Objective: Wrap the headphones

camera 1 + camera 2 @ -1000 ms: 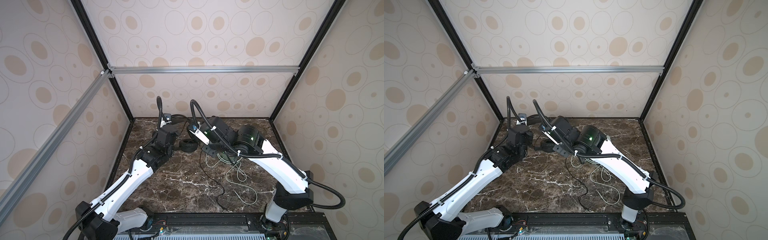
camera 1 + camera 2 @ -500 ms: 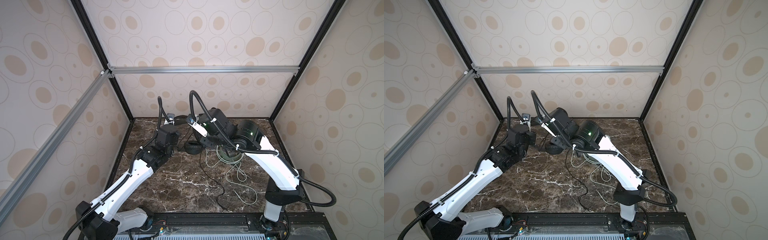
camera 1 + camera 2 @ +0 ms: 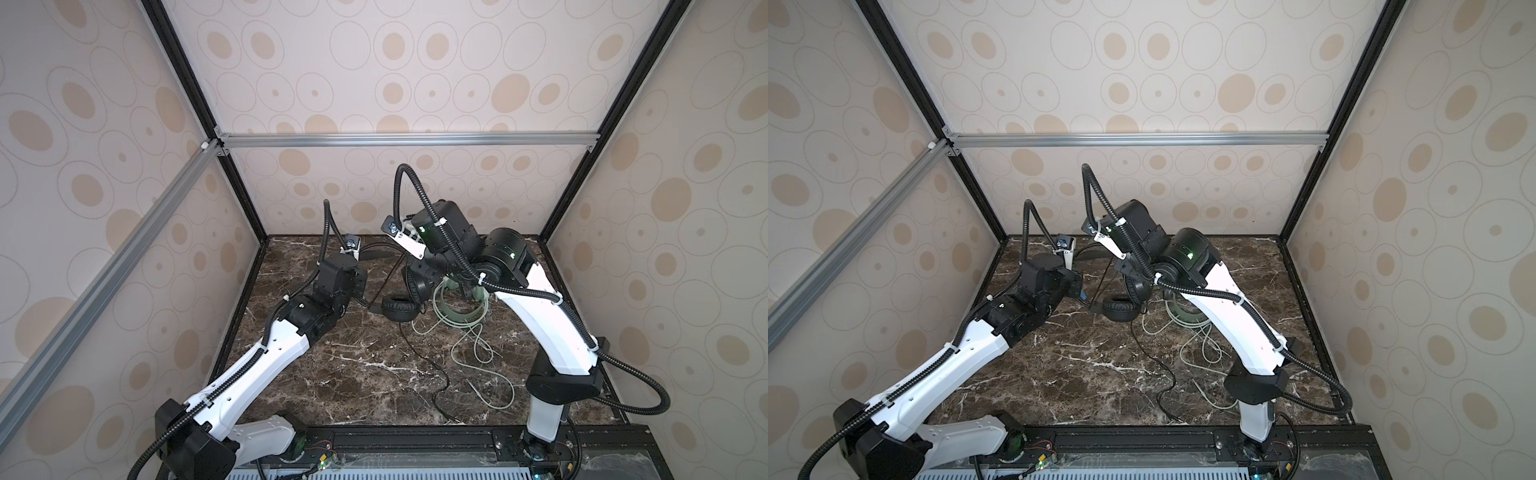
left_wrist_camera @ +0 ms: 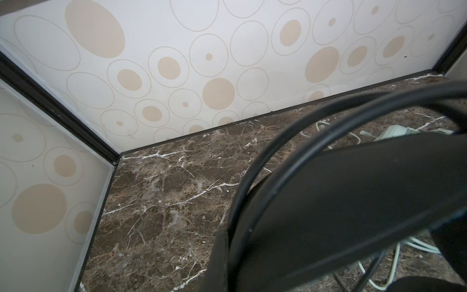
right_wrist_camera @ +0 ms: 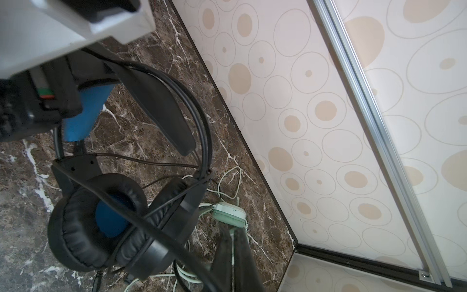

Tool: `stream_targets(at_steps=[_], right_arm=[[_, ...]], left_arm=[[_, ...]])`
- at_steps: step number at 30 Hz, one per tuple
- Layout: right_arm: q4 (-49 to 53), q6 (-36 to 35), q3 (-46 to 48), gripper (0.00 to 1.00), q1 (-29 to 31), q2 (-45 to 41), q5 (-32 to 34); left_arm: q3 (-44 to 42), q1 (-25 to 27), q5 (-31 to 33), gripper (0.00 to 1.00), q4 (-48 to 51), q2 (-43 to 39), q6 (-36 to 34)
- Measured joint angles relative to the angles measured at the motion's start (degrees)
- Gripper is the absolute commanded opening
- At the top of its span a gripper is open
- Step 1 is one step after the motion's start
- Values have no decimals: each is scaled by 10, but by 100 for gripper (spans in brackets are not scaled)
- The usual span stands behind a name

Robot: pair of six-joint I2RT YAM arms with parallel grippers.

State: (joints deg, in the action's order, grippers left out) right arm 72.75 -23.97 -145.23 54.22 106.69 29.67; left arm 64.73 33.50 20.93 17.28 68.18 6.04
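counter [image 3: 353, 365]: dark brown marble with white veins, boxed in by spotted panels on three sides.
right arm [image 3: 540, 328]: white and black, bent over the far right of the counter, wrist above both headsets.
left arm [image 3: 266, 357]: white and black, stretched from the near left corner toward the far middle.
black headphones [image 5: 101, 222]: at the far middle of the counter, between the two wrists. Headband lifted and tilted, blue lining underneath. One earcup hanging clear of the marble in both top views, padded ring and blue inner face up. Second earcup upright just behind it, under the right wrist.
mint-green headphones [image 5: 228, 215]: down on the counter just beside the black pair, largely hidden under the right arm in both top views.
pale green cable [image 5: 239, 177]: loose loops around the mint-green pair, trailing toward the near edge; unwrapped.
black cable [image 3: 444, 379]: one slack stretch across the marble toward the near edge; another drawn taut over the blue-faced earcup in the right wrist view.
left fingers [image 4: 217, 263]: clamped on the headband of the black headphones.
right fingers [image 5: 223, 252]: pressed together, high above the counter; black cable running right up to them, pinch on it unclear.
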Motion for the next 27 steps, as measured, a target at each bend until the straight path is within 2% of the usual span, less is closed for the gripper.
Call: stream_targets(at_steps=[4,10,15,20,27], right_arm=[[-36,16,64,12,-43,-19,-11],[-85,43,114,13,-85,-41,-38],[-137,77,193,12,-122,-76,-81],[-196,124,291,12,-178,-108,-136],[-285,177,374,12,-236,-129,-211]], left_arm=[[-6,0,-20,0,3,-10,-1],[-9,0,-51,0,22,-21,-4],[-6,0,-81,0,27,-30,-3],[25,0,-109,0,46,-30,4],[89,0,-160,0,51,-29,16]])
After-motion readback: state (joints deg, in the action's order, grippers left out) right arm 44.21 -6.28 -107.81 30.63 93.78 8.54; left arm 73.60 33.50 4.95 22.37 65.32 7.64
